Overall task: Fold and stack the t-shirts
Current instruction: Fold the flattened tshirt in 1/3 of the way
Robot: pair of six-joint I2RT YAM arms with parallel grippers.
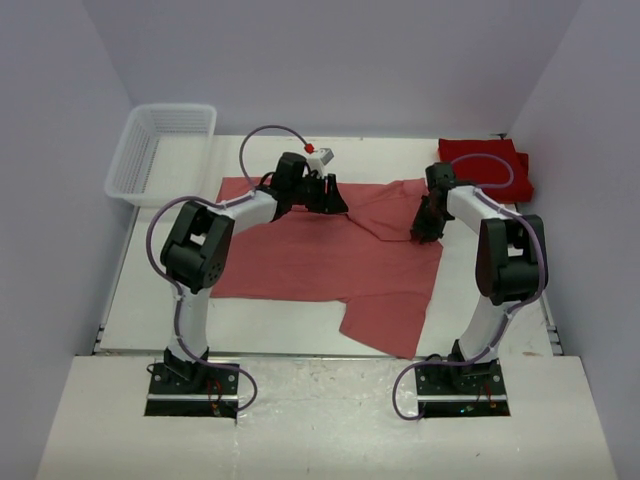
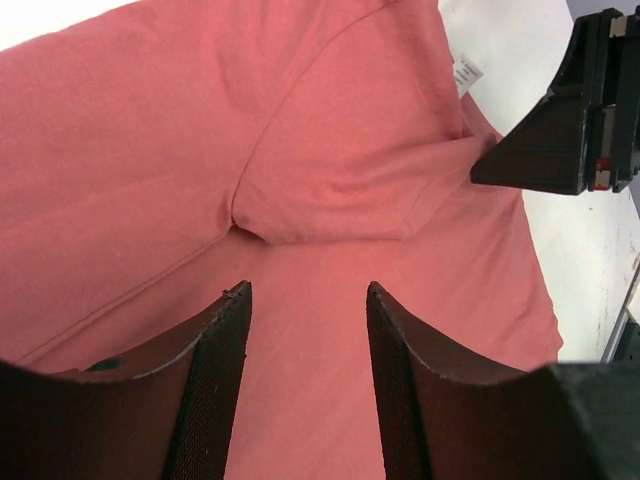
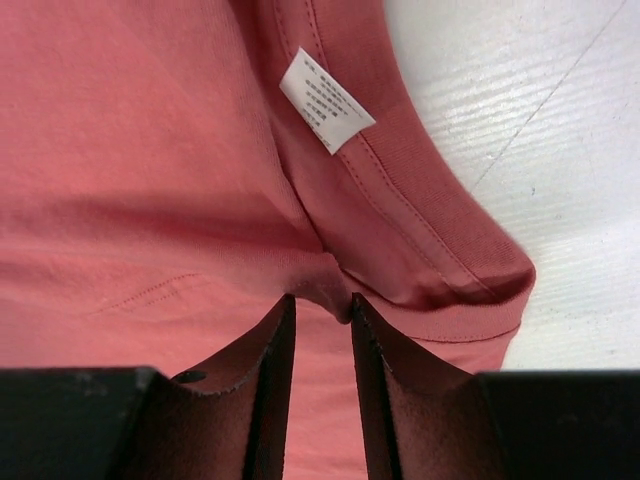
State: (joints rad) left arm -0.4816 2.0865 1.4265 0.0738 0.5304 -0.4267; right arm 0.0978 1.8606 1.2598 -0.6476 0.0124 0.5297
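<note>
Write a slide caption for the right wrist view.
Right gripper closes on a fold of the salmon-red t-shirt near its white care label, close to the cloth's edge on the white table.

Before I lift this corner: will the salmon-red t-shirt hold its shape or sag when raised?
Likely floppy: the salmon-red t-shirt puckers into folds at the right end effector. It would probably drape and drag, since most of it lies spread on the table. Probably light: the thin cloth creases easily.

Pale lilac walls (image 1: 350, 60) enclose a white table (image 1: 270, 322) under soft, even light.
</note>
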